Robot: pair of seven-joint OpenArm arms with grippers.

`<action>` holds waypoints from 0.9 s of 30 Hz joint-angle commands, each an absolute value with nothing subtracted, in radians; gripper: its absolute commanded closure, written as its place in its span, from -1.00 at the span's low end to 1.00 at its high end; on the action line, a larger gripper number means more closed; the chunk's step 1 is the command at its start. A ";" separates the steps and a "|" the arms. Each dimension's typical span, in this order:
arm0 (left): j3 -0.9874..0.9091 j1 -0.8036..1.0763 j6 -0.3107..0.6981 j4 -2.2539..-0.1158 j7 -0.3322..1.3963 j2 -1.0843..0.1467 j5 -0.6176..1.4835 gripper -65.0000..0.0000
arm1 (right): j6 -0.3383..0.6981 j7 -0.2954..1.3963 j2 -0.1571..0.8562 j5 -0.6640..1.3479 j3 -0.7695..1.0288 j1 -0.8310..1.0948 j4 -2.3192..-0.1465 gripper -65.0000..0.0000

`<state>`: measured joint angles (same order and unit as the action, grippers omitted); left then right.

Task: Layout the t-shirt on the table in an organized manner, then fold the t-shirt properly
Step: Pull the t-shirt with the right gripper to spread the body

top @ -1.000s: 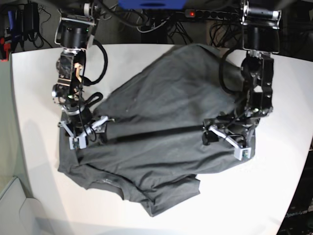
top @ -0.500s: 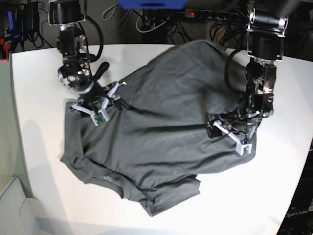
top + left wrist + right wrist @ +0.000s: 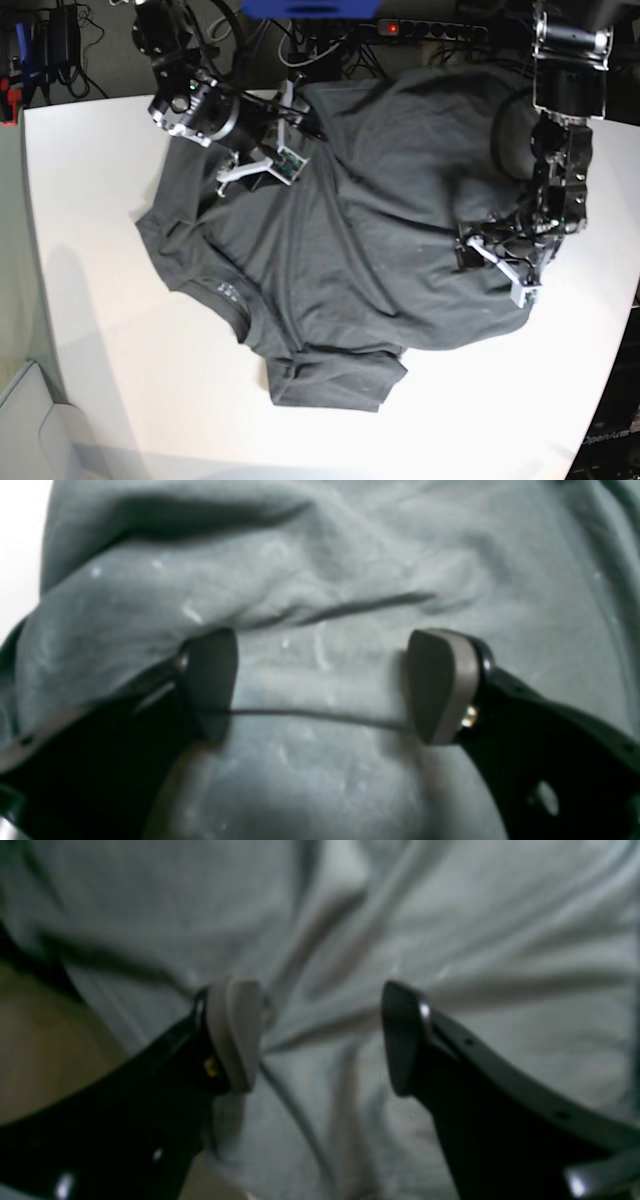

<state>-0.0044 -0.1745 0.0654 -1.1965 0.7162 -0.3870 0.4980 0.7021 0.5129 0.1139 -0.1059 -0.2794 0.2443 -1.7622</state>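
On the table (image 3: 90, 330), the t-shirt (image 3: 340, 260) lies rumpled, collar toward the near left. Over its far left part I hold my right gripper (image 3: 262, 150) partly open, grasping nothing. Over its right edge my left gripper (image 3: 498, 262) is likewise released, pads (image 3: 440, 685) against cloth

the t-shirt (image 3: 340, 250) lies spread across the table (image 3: 90, 300), reaching its far edge, neck toward the near-left.
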 commanded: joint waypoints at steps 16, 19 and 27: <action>-0.239 -0.182 0.062 -1.254 0.785 -0.395 0.487 -0.59 | 0.698 0.498 0.067 -0.093 -0.077 -0.128 -1.561 -0.18; -0.239 -0.165 0.062 -1.254 0.785 -0.378 0.487 -0.59 | 0.698 0.496 0.025 -0.094 -0.077 -0.228 -1.429 -0.02; -0.239 -0.137 0.062 -1.254 0.785 -0.369 0.487 -0.59 | 0.698 0.475 -0.013 -0.097 -0.070 -0.495 -1.021 0.58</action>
<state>-0.2344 -0.1177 0.0563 -1.2388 0.8024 -0.3546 0.4820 0.6964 0.5026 -0.0109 -0.1150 -0.0700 -0.4625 -1.0035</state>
